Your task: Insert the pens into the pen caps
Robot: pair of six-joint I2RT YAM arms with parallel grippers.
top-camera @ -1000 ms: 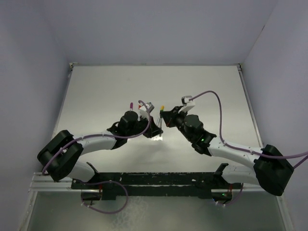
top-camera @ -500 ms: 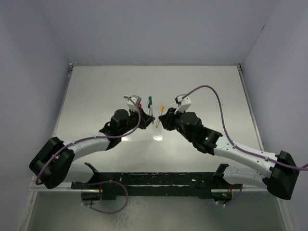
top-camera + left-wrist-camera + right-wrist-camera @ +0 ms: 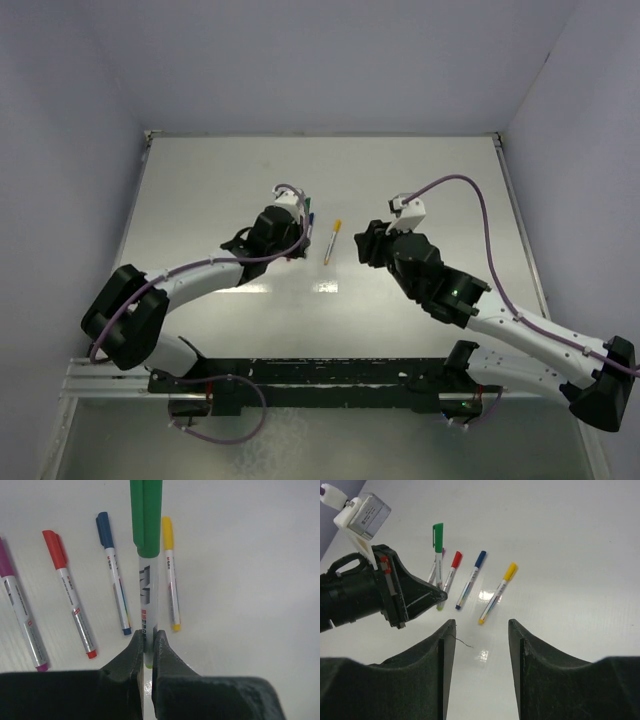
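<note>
My left gripper (image 3: pixel 146 639) is shut on the lower end of a silvery pen (image 3: pixel 147 592) that wears a green cap (image 3: pixel 146 517). It holds the pen above a row of capped pens lying on the white table: yellow (image 3: pixel 170 580), blue (image 3: pixel 116 587), red (image 3: pixel 75 612) and purple (image 3: pixel 22 625). In the top view the yellow pen (image 3: pixel 331 241) lies between the left gripper (image 3: pixel 303 228) and the right gripper (image 3: pixel 363 245). My right gripper (image 3: pixel 480 630) stands open and empty, just short of the yellow pen (image 3: pixel 497 595). From there the green-capped pen (image 3: pixel 438 550) is seen sticking up out of the left fingers (image 3: pixel 432 597).
The white table (image 3: pixel 420 180) is walled at the back and on both sides. The left arm's wrist camera block (image 3: pixel 362 515) hangs close to the left of the pens. A thin stray fibre (image 3: pixel 462 641) clings to my right gripper's left finger.
The right gripper opened and drew back right. The left gripper carried the green-capped pen down towards the row of pens.
</note>
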